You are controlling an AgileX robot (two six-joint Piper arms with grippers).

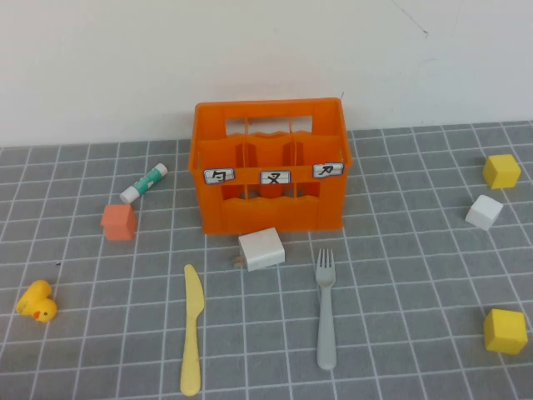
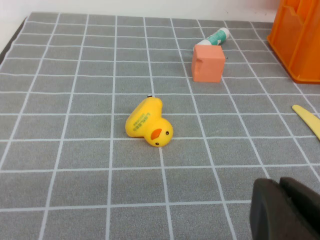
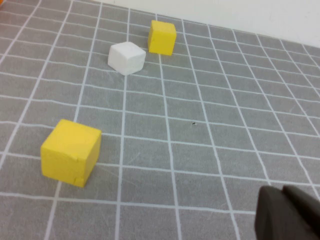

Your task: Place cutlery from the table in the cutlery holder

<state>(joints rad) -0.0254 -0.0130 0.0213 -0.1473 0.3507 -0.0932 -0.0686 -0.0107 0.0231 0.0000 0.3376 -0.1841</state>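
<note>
The orange cutlery holder (image 1: 271, 167) stands upright at the middle back of the tiled table (image 1: 400, 275); its corner shows in the left wrist view (image 2: 297, 40). The pale yellow knife (image 1: 191, 329) lies in front of it to the left, and its tip shows in the left wrist view (image 2: 307, 117). The grey fork (image 1: 326, 308) lies in front to the right, tines toward the crate. Neither arm shows in the high view. My left gripper (image 2: 280, 187) is shut and empty, well above the table near the duck. My right gripper (image 3: 282, 192) is shut and empty near the yellow cubes.
A white block (image 1: 261, 248) lies between crate and cutlery. A glue stick (image 1: 144, 182), an orange-pink cube (image 1: 119, 222) and a yellow duck (image 1: 37, 302) are on the left. Two yellow cubes (image 1: 501, 171) (image 1: 505, 331) and a white cube (image 1: 484, 212) are on the right.
</note>
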